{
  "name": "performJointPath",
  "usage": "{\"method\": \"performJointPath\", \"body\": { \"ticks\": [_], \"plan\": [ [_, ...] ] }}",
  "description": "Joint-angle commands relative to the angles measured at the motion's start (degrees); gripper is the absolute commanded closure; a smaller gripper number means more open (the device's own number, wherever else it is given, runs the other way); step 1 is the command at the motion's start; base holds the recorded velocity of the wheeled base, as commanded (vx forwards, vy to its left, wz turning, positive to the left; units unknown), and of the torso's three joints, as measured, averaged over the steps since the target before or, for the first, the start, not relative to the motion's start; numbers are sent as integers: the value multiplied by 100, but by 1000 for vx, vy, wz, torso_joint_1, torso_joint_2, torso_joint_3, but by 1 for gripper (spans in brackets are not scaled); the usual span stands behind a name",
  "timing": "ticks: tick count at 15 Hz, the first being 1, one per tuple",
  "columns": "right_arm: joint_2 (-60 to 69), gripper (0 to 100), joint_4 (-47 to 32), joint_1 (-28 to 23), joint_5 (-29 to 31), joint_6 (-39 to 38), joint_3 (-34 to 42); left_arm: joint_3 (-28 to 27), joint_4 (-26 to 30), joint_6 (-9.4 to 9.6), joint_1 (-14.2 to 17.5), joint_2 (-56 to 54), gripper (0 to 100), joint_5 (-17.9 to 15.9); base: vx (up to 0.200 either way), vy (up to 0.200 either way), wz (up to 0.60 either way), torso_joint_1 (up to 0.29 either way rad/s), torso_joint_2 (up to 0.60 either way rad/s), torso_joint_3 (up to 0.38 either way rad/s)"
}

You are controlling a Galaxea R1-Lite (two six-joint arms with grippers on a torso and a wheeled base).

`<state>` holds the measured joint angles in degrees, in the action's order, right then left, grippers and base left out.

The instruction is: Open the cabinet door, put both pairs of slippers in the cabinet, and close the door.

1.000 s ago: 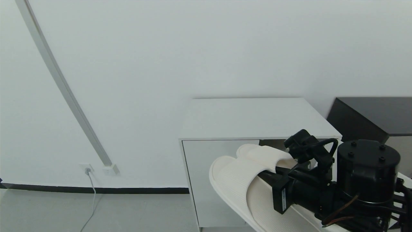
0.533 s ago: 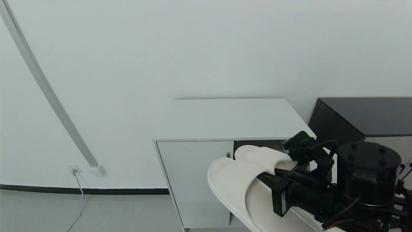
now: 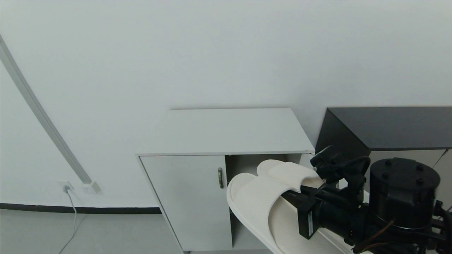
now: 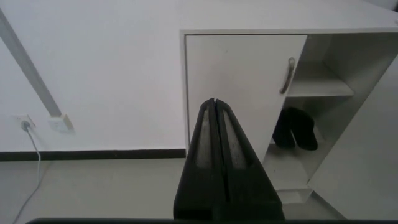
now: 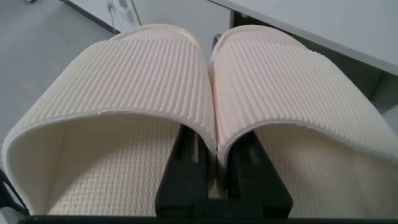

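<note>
Two cream slippers (image 3: 261, 201) ride side by side in the right gripper (image 3: 300, 192), toes pointing ahead toward the white cabinet (image 3: 229, 130). In the right wrist view the right gripper's black fingers (image 5: 186, 162) run in under the ribbed uppers, one in each slipper (image 5: 155, 81), and clamp the two adjoining inner edges between them, so the pair is held as one. In the head view the slippers are in the air before the cabinet's right half and overlap its opening, the toe of the nearer one just beside the door handle (image 3: 220, 177); how far they are from the opening I cannot tell. The cabinet's left door (image 3: 187, 197) is closed, and its handle sits upright at the door's inner edge. The right half stands open, and the left wrist view shows a shelf (image 4: 320, 87) inside it, with a dark pair of slippers (image 4: 297, 129) below that shelf, at the front edge of a second shelf. The left gripper (image 4: 215, 109) is held well short of the cabinet, its fingers pressed together with nothing between them, pointing at the closed door (image 4: 242, 81). Beside the cabinet on the robot's right stands a black piece of furniture (image 3: 388, 127). On the wall to the left a grey strip (image 3: 42, 120) slants down to a wall socket (image 3: 66, 188), from which a cable (image 3: 70, 218) trails to the floor (image 3: 88, 233).
</note>
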<state>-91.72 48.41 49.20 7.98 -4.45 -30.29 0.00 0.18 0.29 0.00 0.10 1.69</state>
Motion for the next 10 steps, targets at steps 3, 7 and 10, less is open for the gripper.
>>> {"method": "performJointPath", "body": {
  "ticks": [3, 7, 10],
  "plan": [
    [-30, 100, 11, 2, 10, -3, 41, 0, -9, 6, 0, 8, 100, -2, 0, 0, 0, 0, 0, 0],
    [-39, 100, 11, 2, 1, 6, 76, 0, -1, -3, 0, 8, 100, -2, 0, 0, 0, 0, 0, 0],
    [-65, 100, 11, 37, -25, 14, 67, 0, -1, -3, 0, 8, 100, 6, 0, 0, 0, 0, 0, 0]
  ]
}}
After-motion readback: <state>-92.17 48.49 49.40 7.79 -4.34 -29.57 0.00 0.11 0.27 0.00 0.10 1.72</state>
